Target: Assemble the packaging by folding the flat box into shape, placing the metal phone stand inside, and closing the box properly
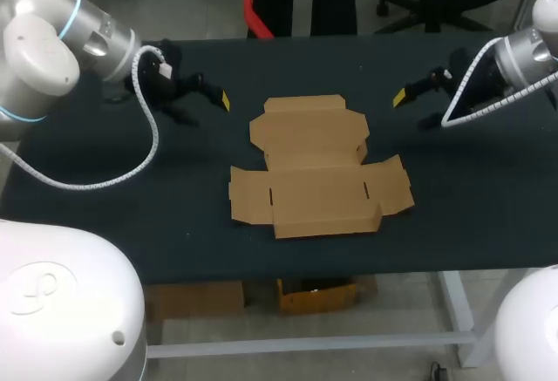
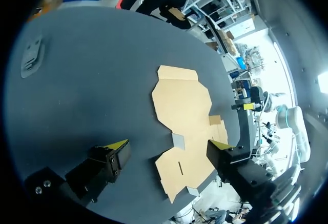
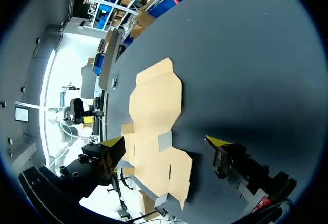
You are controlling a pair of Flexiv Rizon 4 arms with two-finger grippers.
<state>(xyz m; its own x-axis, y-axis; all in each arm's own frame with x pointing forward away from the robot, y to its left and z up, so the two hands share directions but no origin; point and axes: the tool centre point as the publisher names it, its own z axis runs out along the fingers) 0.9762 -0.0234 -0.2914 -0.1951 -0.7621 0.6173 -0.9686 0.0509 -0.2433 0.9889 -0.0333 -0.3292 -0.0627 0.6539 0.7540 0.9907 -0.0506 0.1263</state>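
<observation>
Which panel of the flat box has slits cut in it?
The wide panel nearest the robot, with a slit near each end; the narrower far panel shows none.

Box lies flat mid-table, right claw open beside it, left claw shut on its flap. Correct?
No: the left claw is open too, clear of the box, per the head view. The rest holds: box flat, right claw open beside it.

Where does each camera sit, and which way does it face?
Head view: above and behind, looking down on the table and flat box; left arm and right arm enter from the sides.
Left wrist view: on the left arm, facing the box past its open left gripper.
Right wrist view: on the right arm, facing the box past its open right gripper.
All show the box.
</observation>
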